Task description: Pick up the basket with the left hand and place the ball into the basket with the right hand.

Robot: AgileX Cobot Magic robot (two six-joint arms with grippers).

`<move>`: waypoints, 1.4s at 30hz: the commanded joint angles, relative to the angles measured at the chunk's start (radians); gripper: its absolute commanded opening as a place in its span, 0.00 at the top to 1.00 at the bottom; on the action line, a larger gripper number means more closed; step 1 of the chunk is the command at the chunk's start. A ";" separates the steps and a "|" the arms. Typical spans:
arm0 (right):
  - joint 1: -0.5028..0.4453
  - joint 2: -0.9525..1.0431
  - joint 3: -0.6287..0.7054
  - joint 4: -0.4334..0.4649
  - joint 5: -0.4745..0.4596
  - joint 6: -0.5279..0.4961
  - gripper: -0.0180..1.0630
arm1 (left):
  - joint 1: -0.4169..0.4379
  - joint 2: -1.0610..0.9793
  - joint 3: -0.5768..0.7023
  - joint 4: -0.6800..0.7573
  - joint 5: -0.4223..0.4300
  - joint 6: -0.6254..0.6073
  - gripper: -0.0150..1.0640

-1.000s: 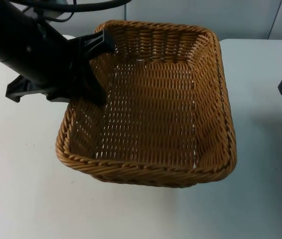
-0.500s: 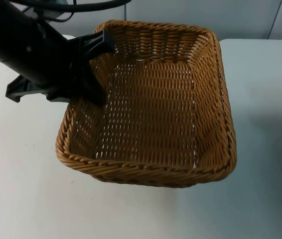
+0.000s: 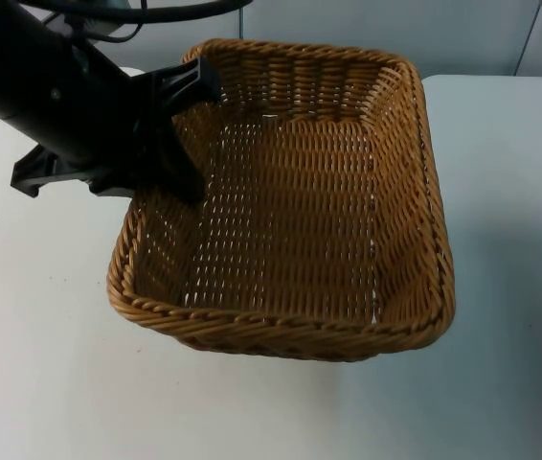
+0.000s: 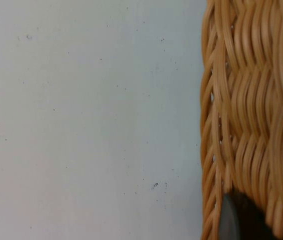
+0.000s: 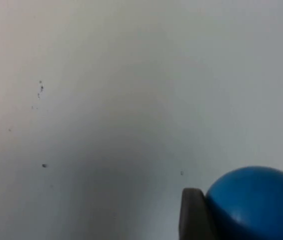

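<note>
while the left gripper (image 3: pixel 183 134) pinches the wicker basket (image 3: pixel 290 206) by its left wall, one black finger lies inside against the weave and the other outside, as the top view shows. basket is square, tan, open side up, and nothing lies on its woven floor. whether its base touches the white table (image 3: pixel 51 364) or hangs just above it i cannot tell. left arm comes in from the upper left, across the basket's far left corner.

left wrist view: the basket's outer wall runs alongside bare table, with a dark fingertip (image 4: pixel 234 217) pressed against the weave.

right wrist view: the blue ball (image 5: pixel 254 202) sits against a grey fingertip (image 5: pixel 194 212) of the right gripper, bare table beyond it. the second finger is out of frame, so i cannot tell whether the right gripper clamps the ball or merely touches it.

grey partition wall (image 3: pixel 367 24) stands behind the table's far edge.
</note>
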 commanded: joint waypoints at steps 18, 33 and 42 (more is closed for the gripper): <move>0.079 -0.236 -0.004 0.458 0.082 -0.309 0.99 | 0.003 -0.018 0.001 -0.020 -0.002 -0.005 0.99; 0.470 -0.218 -0.004 0.019 -0.094 -0.022 0.99 | 0.003 -0.018 0.001 -0.020 -0.008 -0.005 0.99; 0.568 -0.054 -0.004 -0.011 -0.123 -0.002 0.99 | 0.003 -0.014 0.001 -0.024 -0.008 -0.005 0.99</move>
